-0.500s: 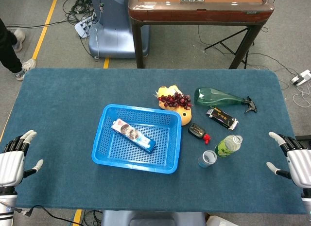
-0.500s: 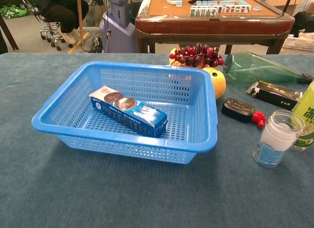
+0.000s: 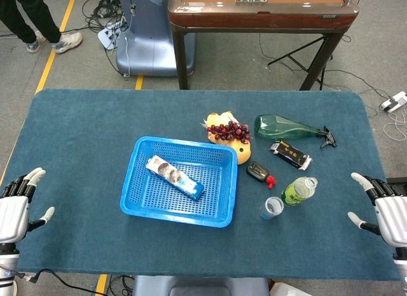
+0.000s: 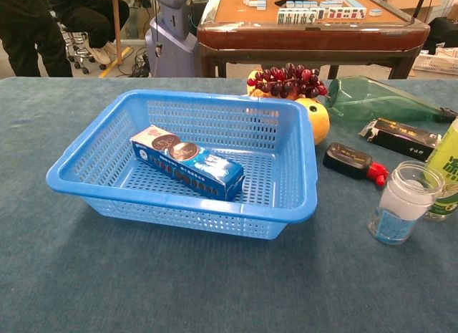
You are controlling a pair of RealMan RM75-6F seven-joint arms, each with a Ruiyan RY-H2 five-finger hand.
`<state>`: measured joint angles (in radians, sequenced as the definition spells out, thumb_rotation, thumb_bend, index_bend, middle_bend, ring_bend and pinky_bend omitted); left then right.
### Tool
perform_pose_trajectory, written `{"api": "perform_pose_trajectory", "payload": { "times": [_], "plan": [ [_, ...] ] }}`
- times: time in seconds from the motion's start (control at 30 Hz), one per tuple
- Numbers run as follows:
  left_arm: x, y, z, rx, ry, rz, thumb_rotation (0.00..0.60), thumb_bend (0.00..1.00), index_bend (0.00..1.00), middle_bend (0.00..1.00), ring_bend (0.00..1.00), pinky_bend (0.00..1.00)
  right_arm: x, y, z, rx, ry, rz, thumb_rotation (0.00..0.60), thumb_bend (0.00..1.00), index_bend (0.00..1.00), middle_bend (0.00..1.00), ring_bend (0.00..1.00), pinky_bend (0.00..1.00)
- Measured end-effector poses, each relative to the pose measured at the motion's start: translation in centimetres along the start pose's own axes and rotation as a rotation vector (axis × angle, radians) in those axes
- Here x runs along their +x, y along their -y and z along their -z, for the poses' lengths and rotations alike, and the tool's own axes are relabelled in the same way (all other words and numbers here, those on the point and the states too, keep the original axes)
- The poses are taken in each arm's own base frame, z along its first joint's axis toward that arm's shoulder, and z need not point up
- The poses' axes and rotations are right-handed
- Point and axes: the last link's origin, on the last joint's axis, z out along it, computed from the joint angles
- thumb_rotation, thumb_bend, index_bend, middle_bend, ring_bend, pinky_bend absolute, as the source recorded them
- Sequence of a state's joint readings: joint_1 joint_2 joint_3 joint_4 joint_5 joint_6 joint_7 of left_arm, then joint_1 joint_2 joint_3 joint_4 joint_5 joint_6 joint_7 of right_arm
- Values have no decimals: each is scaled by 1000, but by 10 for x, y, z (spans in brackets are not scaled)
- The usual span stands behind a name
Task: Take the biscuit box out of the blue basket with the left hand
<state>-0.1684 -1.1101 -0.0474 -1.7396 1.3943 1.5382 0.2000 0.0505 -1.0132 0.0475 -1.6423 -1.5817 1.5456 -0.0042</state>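
A blue biscuit box [image 3: 175, 177] [image 4: 187, 162] lies flat and diagonal on the floor of the blue basket [image 3: 141, 207] [image 4: 179, 214] in the middle of the table. My left hand [image 3: 16, 207] hovers at the table's left front edge, fingers spread and holding nothing, well to the left of the basket. At the right front edge my right hand [image 3: 383, 207] is likewise open with fingers apart. Neither hand shows in the chest view.
Right of the basket stand a small clear cup [image 3: 272, 208] [image 4: 403, 202] and a green bottle [image 3: 298, 191]. A black device with a red tip [image 3: 259, 174], a dark packet [image 3: 291, 155], a green spray bottle [image 3: 286, 127] and grapes with fruit [image 3: 227, 132] lie behind.
My left hand has barely moved. A person at the far left background has moved. The box and basket have not moved.
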Motion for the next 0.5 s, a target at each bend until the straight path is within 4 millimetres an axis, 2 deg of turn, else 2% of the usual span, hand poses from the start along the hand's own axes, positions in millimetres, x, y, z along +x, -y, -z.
{"api": "perform_pose_trajectory", "payload": {
  "times": [0.13, 0.33, 0.5],
  "plan": [
    [4, -5, -8, -43, -7, 4, 600, 260, 161, 145, 140, 169, 1, 0, -1, 3, -8, 1, 600, 128, 190, 249, 245, 347],
    [19, -24, -32, -174, -14, 61, 600, 261, 194, 142, 139, 157, 1, 3, -3, 16, -9, 3, 600, 128, 190, 249, 245, 347],
    [30, -54, -62, -345, 8, 77, 600, 260, 204, 142, 129, 150, 0, 7, -6, 28, -4, 4, 600, 128, 190, 249, 245, 347]
  ]
}}
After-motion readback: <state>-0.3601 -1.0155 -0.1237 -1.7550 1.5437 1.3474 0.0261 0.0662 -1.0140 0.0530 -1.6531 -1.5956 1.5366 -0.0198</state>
